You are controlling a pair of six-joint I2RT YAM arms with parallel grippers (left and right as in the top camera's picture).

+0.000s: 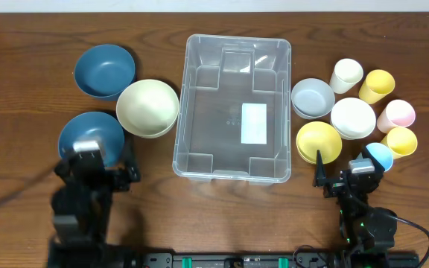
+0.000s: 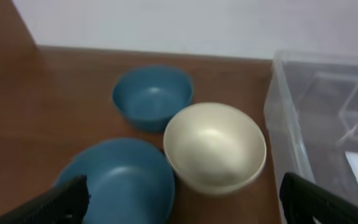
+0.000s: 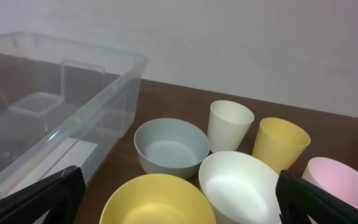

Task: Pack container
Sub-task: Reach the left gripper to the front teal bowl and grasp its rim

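Clear plastic container (image 1: pixel 208 134) mid-table, long side running near to far, white label (image 1: pixel 254 123) on its floor.

Left wall just beside cream bowl (image 1: pixel 147 108); cannot tell if touching. Two blue bowls further left: far one (image 1: pixel 104 71), near one (image 1: pixel 90 138). Right wall just beside grey bowl (image 1: pixel 313 98) and near yellow bowl (image 1: pixel 319 141). White bowl (image 1: pixel 352 117) and a cluster of cups (image 1: pixel 376 85) packed tight beyond those.

Open wood table (image 1: pixel 21 112) at far left and in a strip along the container's near wall, between the arms. Right side crowded.

Left gripper (image 2: pixel 185 211) spread wide, holding nothing, over the near blue bowl. Container off to its right, well apart from both fingers (image 2: pixel 61 202).

Right gripper (image 3: pixel 179 208) also spread wide, holding nothing, near the yellow bowl. Container to its left and farther out, clear of the fingers (image 3: pixel 39 199).
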